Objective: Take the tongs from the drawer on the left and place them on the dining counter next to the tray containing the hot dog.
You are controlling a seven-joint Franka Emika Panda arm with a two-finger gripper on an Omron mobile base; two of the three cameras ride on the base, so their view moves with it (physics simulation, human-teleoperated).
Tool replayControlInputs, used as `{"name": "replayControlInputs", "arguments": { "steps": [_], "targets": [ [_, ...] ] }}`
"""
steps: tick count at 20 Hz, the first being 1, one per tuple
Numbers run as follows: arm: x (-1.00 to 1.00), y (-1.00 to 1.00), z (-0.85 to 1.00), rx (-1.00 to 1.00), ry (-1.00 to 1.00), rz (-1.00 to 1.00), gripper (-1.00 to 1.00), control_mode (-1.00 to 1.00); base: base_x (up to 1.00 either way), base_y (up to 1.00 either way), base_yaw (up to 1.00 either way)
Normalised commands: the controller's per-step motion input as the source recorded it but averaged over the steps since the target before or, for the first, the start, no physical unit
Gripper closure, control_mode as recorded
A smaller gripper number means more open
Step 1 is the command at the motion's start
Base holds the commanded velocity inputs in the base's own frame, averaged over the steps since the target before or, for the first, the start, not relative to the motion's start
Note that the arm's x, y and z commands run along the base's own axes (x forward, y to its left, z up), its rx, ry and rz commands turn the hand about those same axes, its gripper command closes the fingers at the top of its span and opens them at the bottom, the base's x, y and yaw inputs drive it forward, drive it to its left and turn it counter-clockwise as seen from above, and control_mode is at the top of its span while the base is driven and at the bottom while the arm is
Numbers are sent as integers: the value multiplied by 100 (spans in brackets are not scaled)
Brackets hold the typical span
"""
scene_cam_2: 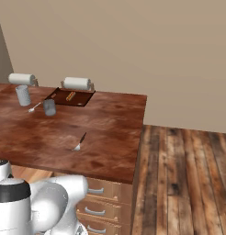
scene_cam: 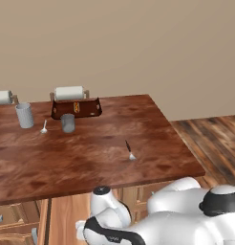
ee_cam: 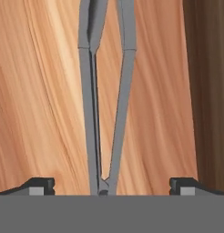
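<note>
Tongs (ee_cam: 107, 100) lie on the pale drawer (ee_cam: 36, 91) floor, joined end nearest me — I see my gripper (ee_cam: 109, 184) spread wide, one fingertip (ee_cam: 41, 185) either side, touching nothing. No readable writing. The tray (scene_cam: 75, 108) sits by the dining counter (scene_cam: 90, 153) far edge.

The glossy reddish-brown wooden dining counter (scene_cam_2: 110, 133) carries a dark brown rectangular tray (scene_cam_2: 70, 97) holding a small tan hot dog (scene_cam_2: 70, 96). A small dark-handled fork (scene_cam_2: 79, 142) lies near the front edge.
</note>
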Motion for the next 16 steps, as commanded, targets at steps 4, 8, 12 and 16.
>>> {"name": "replayControlInputs", "arguments": {
  "steps": [4,8,12,16],
  "targets": [
    [3,6,-16,-2,2,-11,-100,-100,0,0,0],
    [0,8,-19,-2,1,-10,-100,-100,0,0,0],
    [0,7,-18,-2,0,-8,-100,-100,0,0,0],
    [3,3,-18,-2,0,-3,-100,-100,0,0,0]
  ]
}}
